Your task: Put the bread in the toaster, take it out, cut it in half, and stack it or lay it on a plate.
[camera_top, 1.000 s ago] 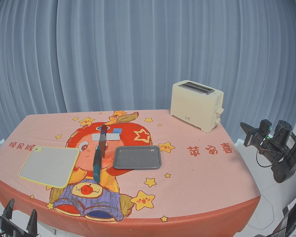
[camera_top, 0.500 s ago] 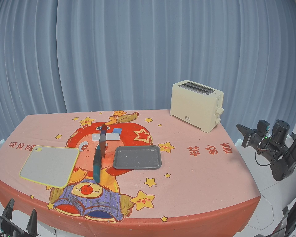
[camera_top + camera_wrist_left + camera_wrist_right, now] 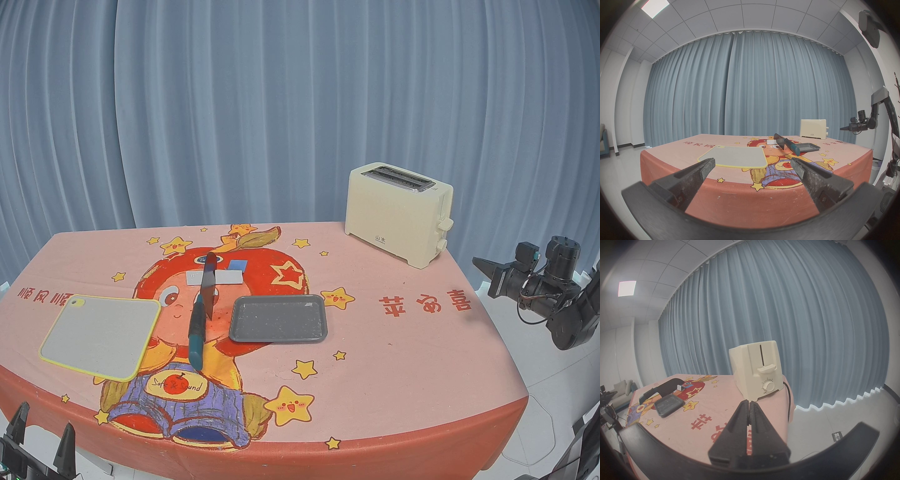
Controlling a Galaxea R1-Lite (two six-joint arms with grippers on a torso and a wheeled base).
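Our right claw (image 3: 480,262), clenched and empty, has drifted left towards the cream two-slot toaster (image 3: 397,212) at the worktop's (image 3: 400,369) far right, probably for its lever. We cannot tell whether bread sits inside. Our left claw (image 3: 752,161) hangs released, near left. We count one toaster, one dark grey tray (image 3: 278,339), one teal-handled knife (image 3: 199,312) and one yellow-rimmed grey cutting board (image 3: 100,336).

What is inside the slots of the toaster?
The toaster has two dark slots on top, and nothing rises above them. Their depth is hidden, so whether something sits lower inside cannot be told.
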